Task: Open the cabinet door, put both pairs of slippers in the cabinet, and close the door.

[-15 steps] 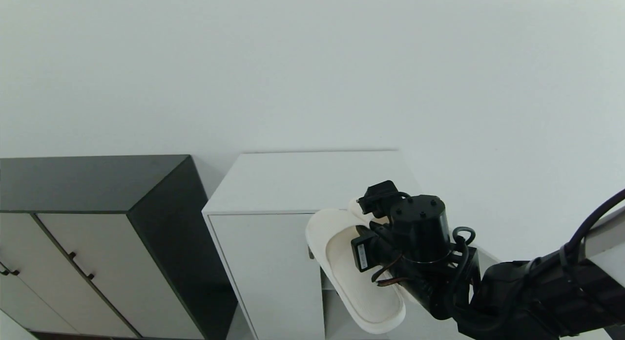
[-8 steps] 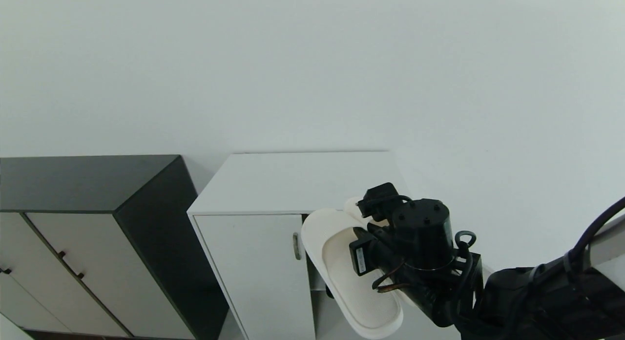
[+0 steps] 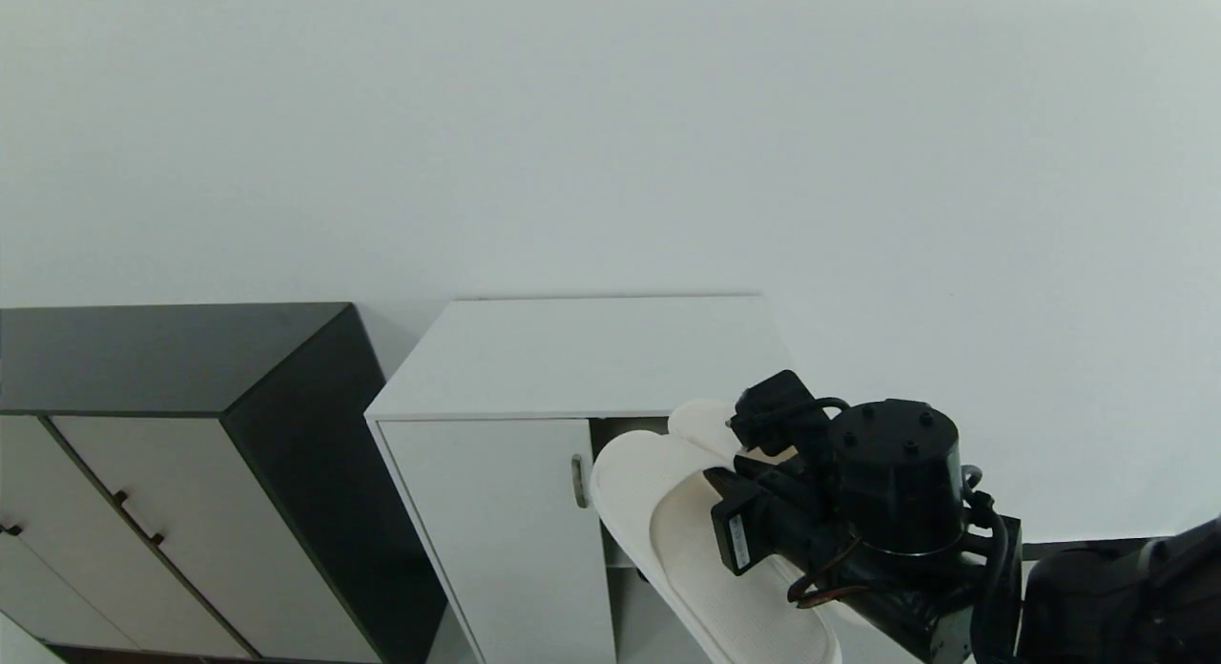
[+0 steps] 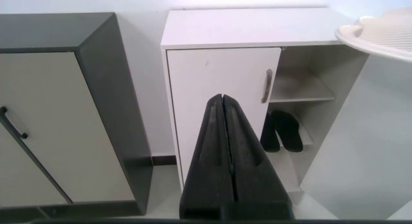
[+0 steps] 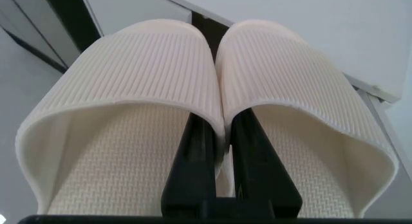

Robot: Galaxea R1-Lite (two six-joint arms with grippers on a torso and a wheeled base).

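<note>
Two cream slippers (image 3: 658, 483), toes toward white cabinet (image 3: 572, 359), pinched in right claw (image 5: 222, 143), left claw (image 4: 223, 108) pressed together

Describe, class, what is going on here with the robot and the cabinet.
The right gripper holds a pair of cream slippers by their straps, just in front of the white cabinet. The cabinet's right half stands open, and a pair of black slippers sits inside, below a shelf. The left gripper is shut and empty, pointing at the cabinet from farther back.
</note>
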